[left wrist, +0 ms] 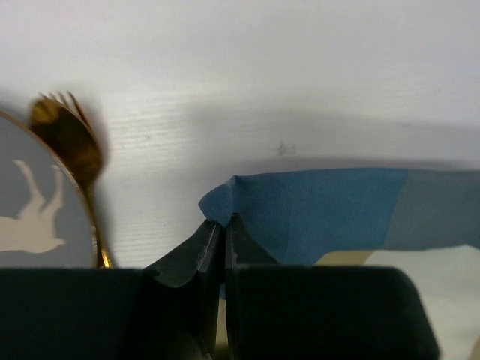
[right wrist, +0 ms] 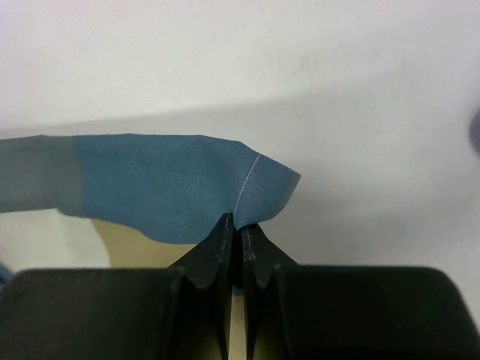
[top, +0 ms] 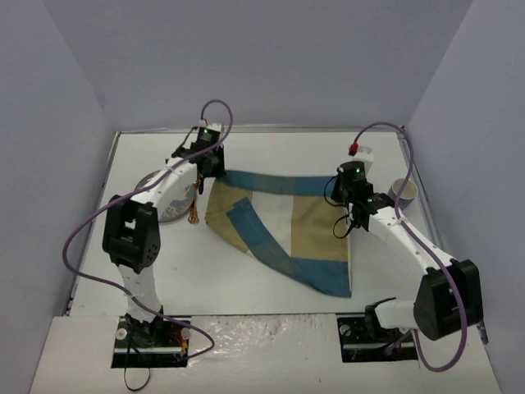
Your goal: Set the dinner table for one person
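Note:
A blue-and-tan striped cloth placemat (top: 279, 226) lies partly folded and lifted at its far edge over the white dinner table (top: 271, 148). My left gripper (top: 211, 168) is shut on the placemat's far left corner (left wrist: 225, 202). My right gripper (top: 349, 193) is shut on its far right corner (right wrist: 259, 187). A grey plate (top: 168, 209) with a pale animal figure (left wrist: 34, 217) sits at the left, mostly hidden under the left arm. A gold fork (left wrist: 71, 142) lies by the plate's rim, and it also shows in the top view (top: 195, 205).
A pale purple cup (top: 404, 192) stands at the right edge of the table, just beyond the right arm. White walls enclose the table on three sides.

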You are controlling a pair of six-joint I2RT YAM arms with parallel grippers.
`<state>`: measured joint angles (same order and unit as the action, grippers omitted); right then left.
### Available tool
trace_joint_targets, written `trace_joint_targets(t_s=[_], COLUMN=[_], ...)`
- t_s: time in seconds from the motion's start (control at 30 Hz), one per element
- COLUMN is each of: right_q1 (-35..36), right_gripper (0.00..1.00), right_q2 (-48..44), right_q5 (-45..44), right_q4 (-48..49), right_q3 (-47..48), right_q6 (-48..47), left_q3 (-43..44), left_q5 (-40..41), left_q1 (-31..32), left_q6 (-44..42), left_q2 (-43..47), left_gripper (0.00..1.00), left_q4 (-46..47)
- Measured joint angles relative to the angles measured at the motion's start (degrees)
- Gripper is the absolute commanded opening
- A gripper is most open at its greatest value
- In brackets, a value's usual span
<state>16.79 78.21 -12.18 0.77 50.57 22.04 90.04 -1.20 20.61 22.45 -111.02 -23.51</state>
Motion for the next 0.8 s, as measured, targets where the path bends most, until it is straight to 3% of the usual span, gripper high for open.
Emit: trace_joint_targets(t_s=[0.33,0.8], right_q1=[2.0,2.5], right_gripper=[0.00,0.00], right_q2=[-27.3,-41.4], right_q5=[0.7,11.0], right_q4=[-1.3,-5.7], right_q3=[2.4,1.7], right_q6=[-1.2,-2.8], left_q3=[-2.0,-12.7], left_q5=[1.7,1.3], left_q1=[0.4,2.2], left_q6=[-7.0,-11.3], left_q2=[28.8,49.7], left_gripper=[0.00,0.00], left_q4=[7.5,7.5])
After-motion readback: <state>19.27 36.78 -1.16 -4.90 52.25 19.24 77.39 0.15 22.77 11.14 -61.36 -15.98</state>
